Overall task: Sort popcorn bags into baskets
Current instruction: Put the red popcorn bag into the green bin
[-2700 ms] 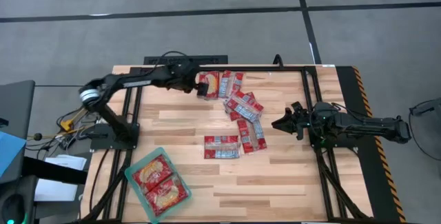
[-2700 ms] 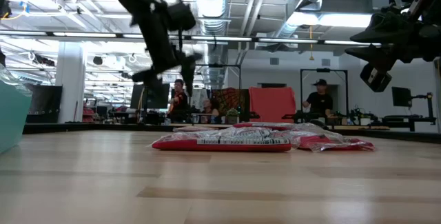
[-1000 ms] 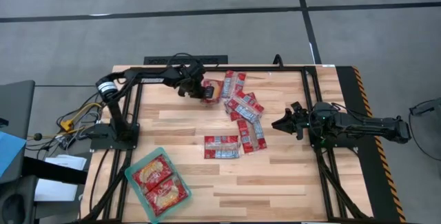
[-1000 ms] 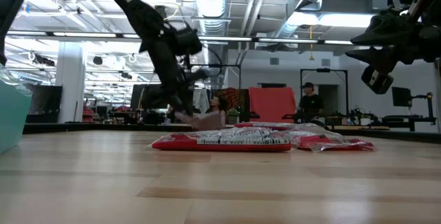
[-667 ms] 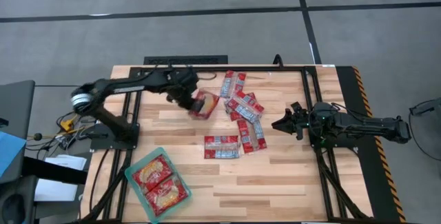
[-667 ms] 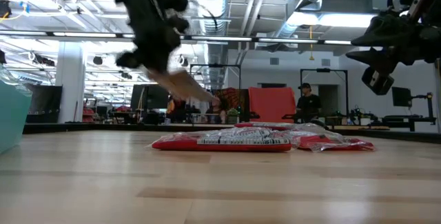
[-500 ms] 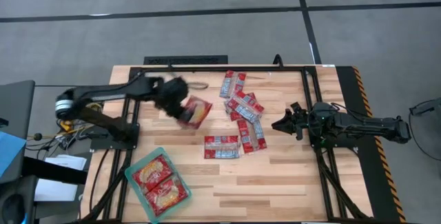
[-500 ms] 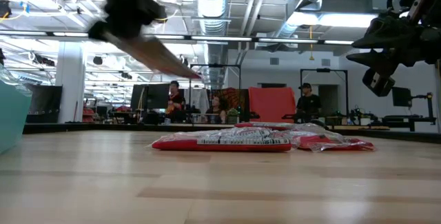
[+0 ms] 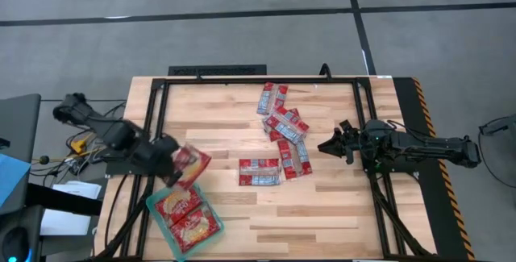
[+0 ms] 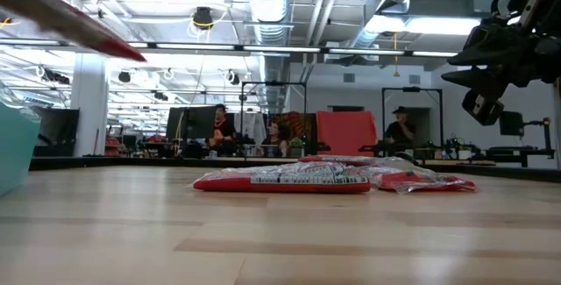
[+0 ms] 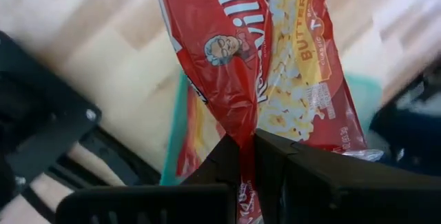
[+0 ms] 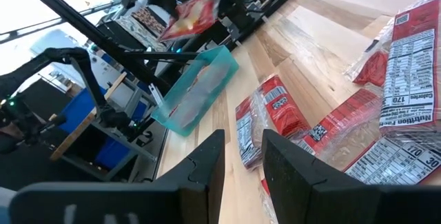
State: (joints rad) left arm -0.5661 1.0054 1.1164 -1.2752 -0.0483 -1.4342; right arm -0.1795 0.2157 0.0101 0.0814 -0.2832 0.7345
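My left gripper is shut on a squarish red popcorn bag with a yellow picture and holds it above the far end of the teal basket. Two squarish red bags lie flat side by side in the basket. Several more bags lie on the table: a loose string of them from the far side to the middle, and one flat packet at the centre. My right gripper waits open at the table's right with nothing between its fingers. My left gripper pinches the bag between its two fingers at one edge, where the plastic puckers into a crease. The fingers slant down from above. The bag sticks out beyond the fingertips, tilted and lifted clear of table and basket.
Black frame rails run along the table's left, far and right sides. Bare wood lies between the basket and the central packet and along the near edge. People and equipment show in the room beyond the table in the low view.
My left gripper, shut on the bag, has swung from the pile at the table's far side toward the near left, rising and rolling on the way. The bag has gone from just above the table to hanging over the basket's far end.
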